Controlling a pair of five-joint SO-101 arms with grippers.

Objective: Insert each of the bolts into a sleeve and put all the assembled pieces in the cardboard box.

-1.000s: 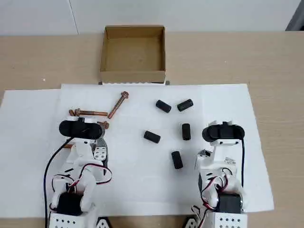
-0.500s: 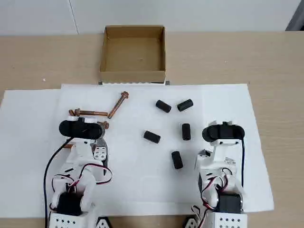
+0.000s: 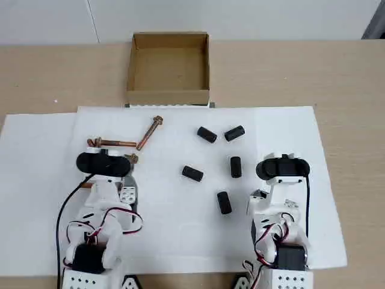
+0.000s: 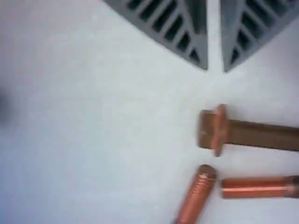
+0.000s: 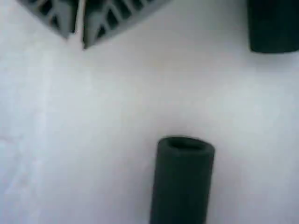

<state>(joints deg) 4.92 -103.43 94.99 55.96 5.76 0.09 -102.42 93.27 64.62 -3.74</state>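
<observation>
**Bolts to the left, sleeves to the right, nothing paired yet**

The left hand [image 4: 214, 64] is seen with its fingers pressed together, a bare slit between the tips and nothing pinched. Just ahead of those tips a flanged bolt [image 4: 219, 131] is laid on the white sheet [image 3: 36, 156], head end nearest and long axis running across the line of the fingers. Two more bolts [image 4: 256, 186] are found just beyond it.

The right hand [image 5: 79, 37] is likewise closed up and empty. A sleeve [image 5: 182, 179] lies ahead of it, open mouth turned toward the tips.

From above, the five sleeves [image 3: 192, 173] are spread between the arms, nearer the right one. The cardboard box [image 3: 168, 96] is set on the bench [image 3: 349, 72] at the sheet's far edge, no assembled piece in it.

The flanged bolt is judged the left arm's pick: the fingers would have to be spread first, then set astride the shaft.
</observation>
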